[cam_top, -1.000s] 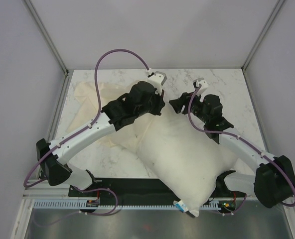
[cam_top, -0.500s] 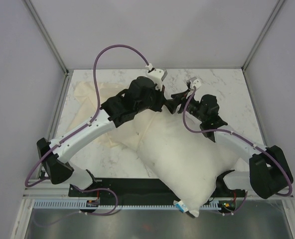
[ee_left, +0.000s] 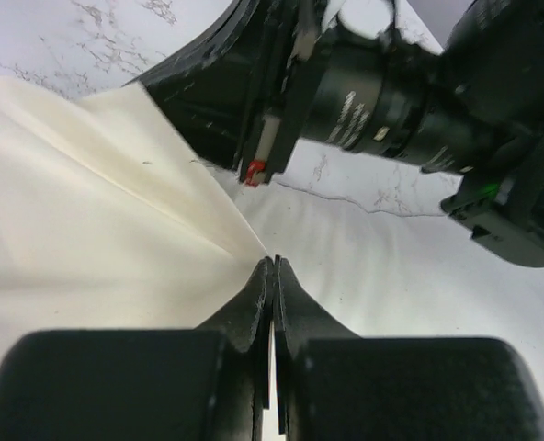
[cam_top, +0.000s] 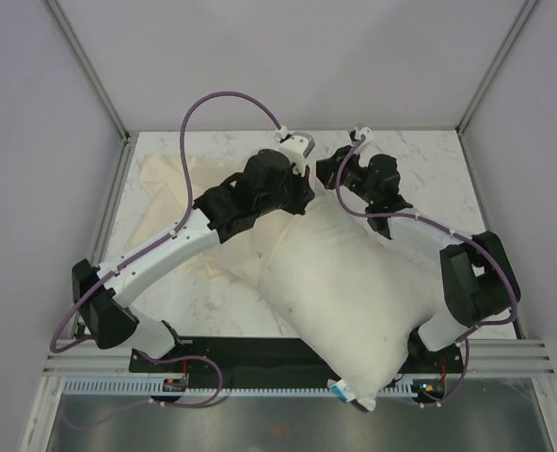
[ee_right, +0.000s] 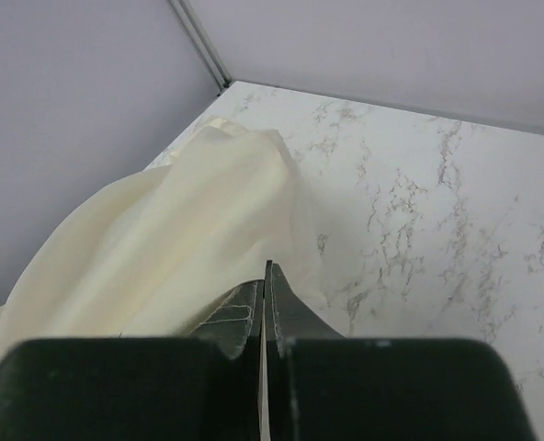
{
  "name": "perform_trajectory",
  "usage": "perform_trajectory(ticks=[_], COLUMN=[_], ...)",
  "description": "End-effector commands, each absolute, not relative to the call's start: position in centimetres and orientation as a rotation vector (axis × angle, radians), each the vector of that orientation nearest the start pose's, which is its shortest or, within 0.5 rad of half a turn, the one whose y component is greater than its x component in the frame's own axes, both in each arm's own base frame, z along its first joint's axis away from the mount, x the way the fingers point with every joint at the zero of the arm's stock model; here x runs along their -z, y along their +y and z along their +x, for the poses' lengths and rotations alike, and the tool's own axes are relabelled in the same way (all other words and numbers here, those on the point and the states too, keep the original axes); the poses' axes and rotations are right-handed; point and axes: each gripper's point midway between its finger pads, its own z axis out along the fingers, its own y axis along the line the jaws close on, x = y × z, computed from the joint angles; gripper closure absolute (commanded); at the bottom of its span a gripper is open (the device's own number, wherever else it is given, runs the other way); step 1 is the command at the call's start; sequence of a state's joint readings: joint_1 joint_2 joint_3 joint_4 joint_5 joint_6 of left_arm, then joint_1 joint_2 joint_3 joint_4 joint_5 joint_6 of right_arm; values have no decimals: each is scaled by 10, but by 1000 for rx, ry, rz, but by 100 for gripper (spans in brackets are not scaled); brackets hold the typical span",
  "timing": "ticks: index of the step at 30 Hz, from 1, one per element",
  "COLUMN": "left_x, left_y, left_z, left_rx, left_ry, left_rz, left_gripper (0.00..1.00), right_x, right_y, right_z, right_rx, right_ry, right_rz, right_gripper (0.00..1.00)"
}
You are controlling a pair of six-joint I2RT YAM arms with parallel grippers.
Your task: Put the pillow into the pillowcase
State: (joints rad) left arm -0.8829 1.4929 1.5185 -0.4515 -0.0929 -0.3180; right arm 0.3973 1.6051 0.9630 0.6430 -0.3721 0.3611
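The pillow (cam_top: 354, 282) is lying diagonally across the middle of the desk (cam_top: 429, 160). Its near corner, with the blue tag (cam_top: 340, 387), is hanging over the near edge, and its far corner is reaching up between the two arms. The pillowcase (cam_top: 161, 188) is lying limp to the left and behind, with part of it passing under the pillow's left side. The left fingers (ee_left: 252, 308) are pressing shut on a fold of the pillowcase. The right fingers (ee_right: 290, 322) are closed too and seem to be pinching the same cream cloth close by.

Several things are looking risky from here:
- Either pinch may be catching both layers, so the mouth may refuse to open when the arms part.
- The cloth is thin, so it may be slipping free under a pull.
- The pillow is weighing on part of the case, so lifting may drag the pillow along.
- The pillow's corner is already overhanging, so the pillow may slide off the near edge.

Counting what is showing: one pillow, one pillowcase, one blue tag, two arms and two purple cables (cam_top: 217, 99).
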Motion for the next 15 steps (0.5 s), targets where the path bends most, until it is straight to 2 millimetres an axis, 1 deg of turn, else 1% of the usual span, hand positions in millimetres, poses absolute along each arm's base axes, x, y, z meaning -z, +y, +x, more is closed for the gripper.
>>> perform_trajectory(ticks=[1, 2, 3, 4, 5, 6, 7, 8, 9, 10, 11, 12, 13, 14, 15], left_x=[-311, -301, -275, -272, -263, -241, -244, -239, -227, -225, -227, -218, -214, -215, -206], left_y=[-357, -351, -339, -328, -320, -309, -294, -288, -277, -272, -265, -260, -256, -254, -244], left_z=[259, 261, 264, 264, 264, 261, 262, 258, 256, 253, 249, 244, 242, 238, 240], left_rx=[826, 792, 705, 670, 629, 573, 519, 495, 440, 426, 419, 390, 376, 376, 316], left_ry=[1961, 1976, 2026, 2027, 2040, 2076, 2060, 2062, 2074, 2071, 2059, 2067, 2067, 2056, 2061], left_rz=[555, 548, 524, 498, 479, 475, 429, 418, 405, 398, 385, 375, 368, 355, 332], left_gripper=[94, 90, 80, 72, 65, 51, 44, 40, 36, 35, 34, 32, 32, 32, 32], right_x=[-270, -268, -257, -265, -262, -252, -262, -252, -254, -252, -240, -238, -237, -230, -229], right_y=[219, 211, 203, 188, 181, 173, 161, 149, 140, 129, 116, 108, 95, 87, 81], right_z=[443, 441, 434, 430, 427, 422, 417, 417, 414, 414, 415, 415, 415, 414, 413], right_rx=[-881, -872, -870, -839, -821, -798, -769, -719, -690, -653, -596, -569, -543, -523, -520], right_ry=[1520, 1529, 1554, 1540, 1551, 1577, 1557, 1598, 1601, 1614, 1661, 1674, 1679, 1705, 1705], right_rz=[-130, -103, -75, -37, -13, 13, 35, 89, 116, 140, 196, 227, 273, 311, 327], right_gripper=[100, 100, 100, 100, 100, 100, 100, 100, 100, 100, 100, 100, 100, 100, 100])
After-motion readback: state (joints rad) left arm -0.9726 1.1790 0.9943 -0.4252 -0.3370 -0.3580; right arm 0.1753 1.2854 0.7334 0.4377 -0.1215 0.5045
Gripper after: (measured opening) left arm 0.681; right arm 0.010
